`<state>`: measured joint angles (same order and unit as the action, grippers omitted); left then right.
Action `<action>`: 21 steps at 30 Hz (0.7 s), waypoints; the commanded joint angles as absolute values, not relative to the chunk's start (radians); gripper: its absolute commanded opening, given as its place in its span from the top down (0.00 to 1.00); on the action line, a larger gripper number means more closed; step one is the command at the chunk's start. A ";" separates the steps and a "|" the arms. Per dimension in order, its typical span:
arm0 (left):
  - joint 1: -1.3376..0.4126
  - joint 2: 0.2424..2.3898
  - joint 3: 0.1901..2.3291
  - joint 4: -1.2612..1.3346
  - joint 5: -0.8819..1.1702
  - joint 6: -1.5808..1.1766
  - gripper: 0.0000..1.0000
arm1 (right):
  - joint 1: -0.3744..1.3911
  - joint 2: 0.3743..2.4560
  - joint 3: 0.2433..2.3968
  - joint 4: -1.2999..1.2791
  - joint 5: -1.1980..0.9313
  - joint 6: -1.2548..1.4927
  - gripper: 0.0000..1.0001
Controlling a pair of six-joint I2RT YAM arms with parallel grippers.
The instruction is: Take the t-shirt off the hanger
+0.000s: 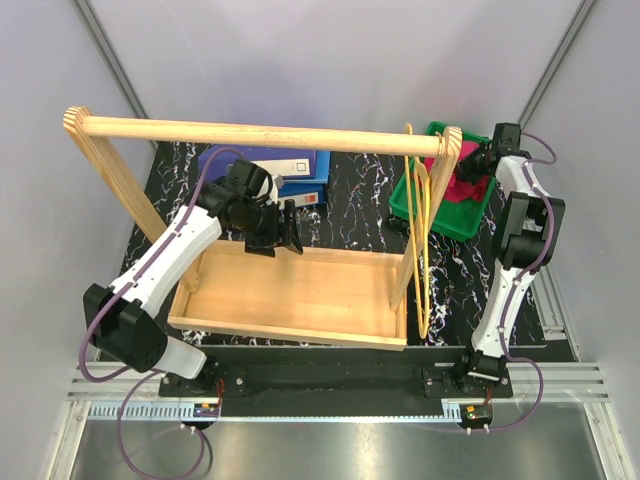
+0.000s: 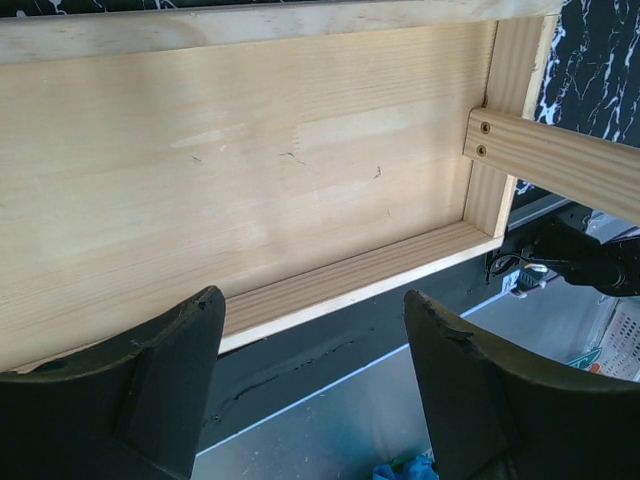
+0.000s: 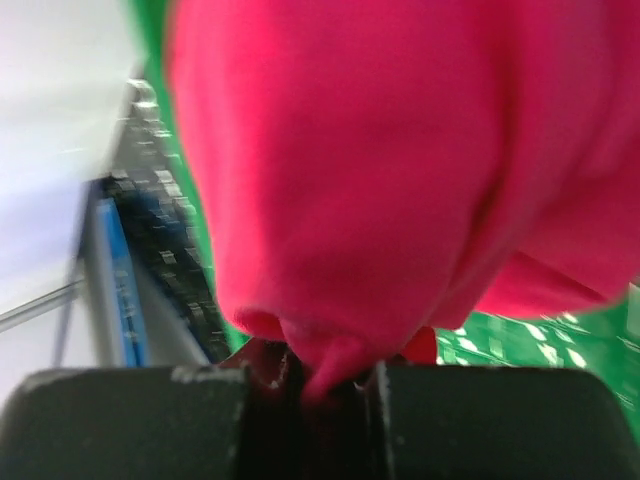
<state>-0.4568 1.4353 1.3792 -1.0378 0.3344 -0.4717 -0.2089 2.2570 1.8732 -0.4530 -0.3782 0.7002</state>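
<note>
Right gripper clamped on shirt fold, over bin; hanger bare on rail. Left gripper apart, idle. Risk: you pull away before opening, shirt drags out of bin onto bench.

Bright, even light with soft shadows; right wrist view blurry, t-shirt out of focus.

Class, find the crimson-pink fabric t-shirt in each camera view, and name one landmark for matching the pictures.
Top external: crimson-pink fabric t-shirt at upper right, at the green plastic bin.
Left wrist: not in it.
Right wrist: t-shirt fills most of the frame, pinched in the right gripper.
Shared landmark: the green bin, upper right from above, lower right at the right wrist; absent from the left wrist.
</note>
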 commanded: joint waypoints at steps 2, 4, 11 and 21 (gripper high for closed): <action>-0.453 1.410 1.398 -0.994 0.333 -0.488 0.24 | -0.209 2.305 1.968 -0.629 -0.273 0.618 0.88; -0.453 1.399 1.393 -0.985 0.342 -0.483 0.24 | -0.207 2.344 2.060 -0.721 -0.273 0.603 0.75; -0.453 1.299 1.290 -0.965 0.377 -0.466 0.24 | -0.189 2.436 2.362 -1.043 -0.264 0.560 0.27; -0.453 1.111 1.144 -0.914 0.460 -0.476 0.23 | -0.109 2.193 2.299 -1.269 -0.089 0.498 0.00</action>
<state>-0.4568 1.2003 1.1843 -0.9695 0.3946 -0.4786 -0.1371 2.3894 2.4256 -1.1797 -0.1654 0.5236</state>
